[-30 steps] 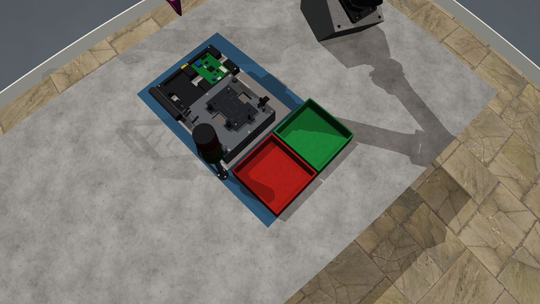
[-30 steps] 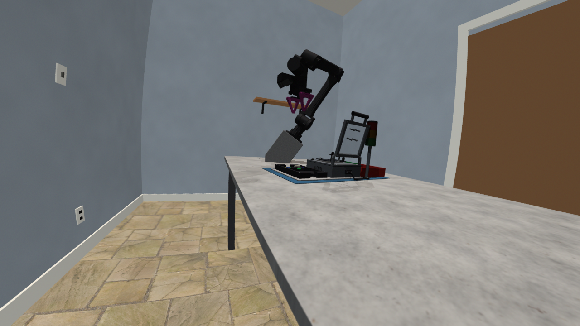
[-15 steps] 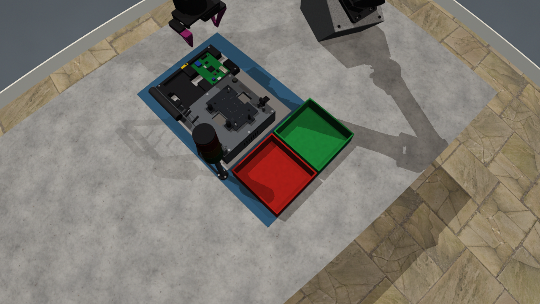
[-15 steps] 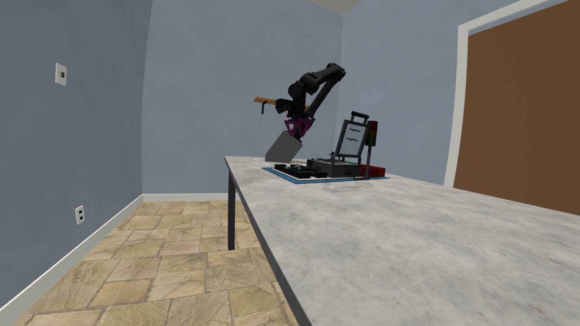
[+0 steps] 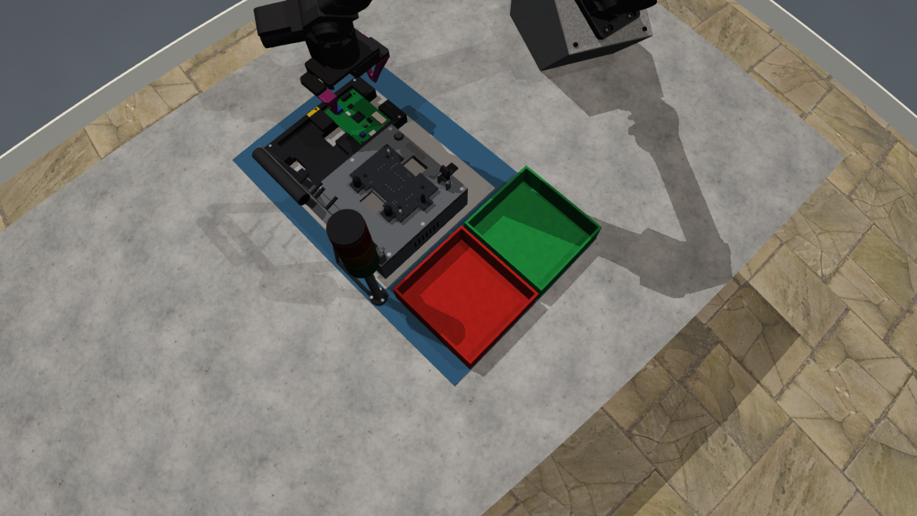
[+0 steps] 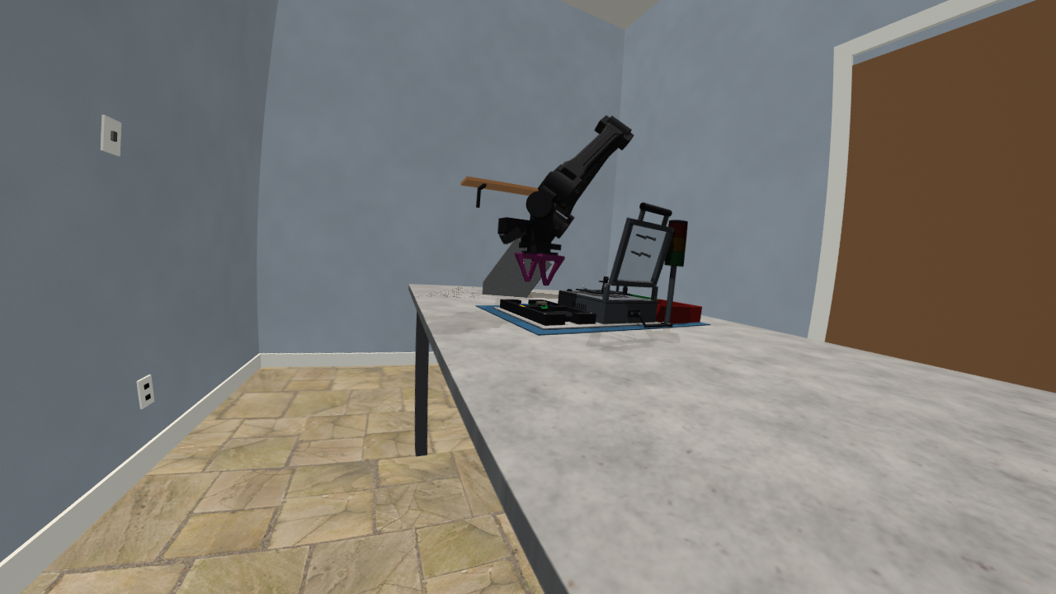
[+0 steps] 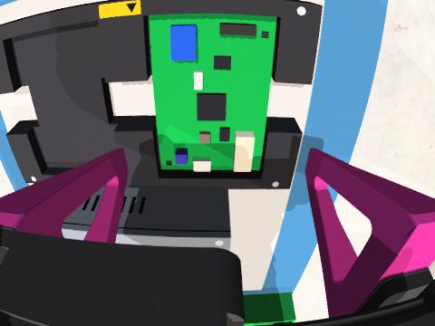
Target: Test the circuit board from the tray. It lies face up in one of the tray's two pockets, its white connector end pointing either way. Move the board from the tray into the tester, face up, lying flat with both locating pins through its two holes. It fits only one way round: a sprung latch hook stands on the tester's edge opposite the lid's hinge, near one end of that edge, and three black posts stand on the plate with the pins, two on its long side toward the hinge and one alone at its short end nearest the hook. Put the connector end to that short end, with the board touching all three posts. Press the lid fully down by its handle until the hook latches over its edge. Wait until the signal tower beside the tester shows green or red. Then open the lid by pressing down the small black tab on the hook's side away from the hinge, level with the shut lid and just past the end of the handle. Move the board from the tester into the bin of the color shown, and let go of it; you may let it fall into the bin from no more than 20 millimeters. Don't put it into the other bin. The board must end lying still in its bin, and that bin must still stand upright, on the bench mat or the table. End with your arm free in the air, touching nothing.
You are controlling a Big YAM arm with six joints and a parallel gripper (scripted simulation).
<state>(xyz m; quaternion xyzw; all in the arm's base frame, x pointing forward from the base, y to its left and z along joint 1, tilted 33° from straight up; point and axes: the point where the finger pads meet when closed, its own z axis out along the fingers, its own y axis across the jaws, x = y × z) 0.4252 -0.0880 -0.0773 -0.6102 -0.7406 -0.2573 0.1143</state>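
The green circuit board [image 5: 359, 116] [image 7: 249, 91] lies face up in one pocket of the black tray [image 7: 294, 54], its end with the large white connector toward the tester. My gripper [image 5: 354, 92] [image 6: 536, 282] [image 7: 217, 159] is open and empty above the tray, its fingers wide apart to either side of the board in the wrist view. The tester [image 5: 336, 176] [image 6: 624, 311] holds no board. Its lid [image 6: 640, 282] [image 5: 280, 175] stands open, with the handle [image 6: 655, 209] up. The latch hook [image 5: 446, 174] stands on the opposite edge. The signal tower [image 5: 355, 244] [image 6: 676, 243] looks unlit.
The green bin [image 5: 531, 237] [image 7: 269, 308] and the red bin [image 5: 474, 294] [image 6: 679, 311] stand upright and empty side by side, past the tester from the tray. The raised lid and the tower rise beside the tester. A blue mat [image 5: 448, 370] lies beneath.
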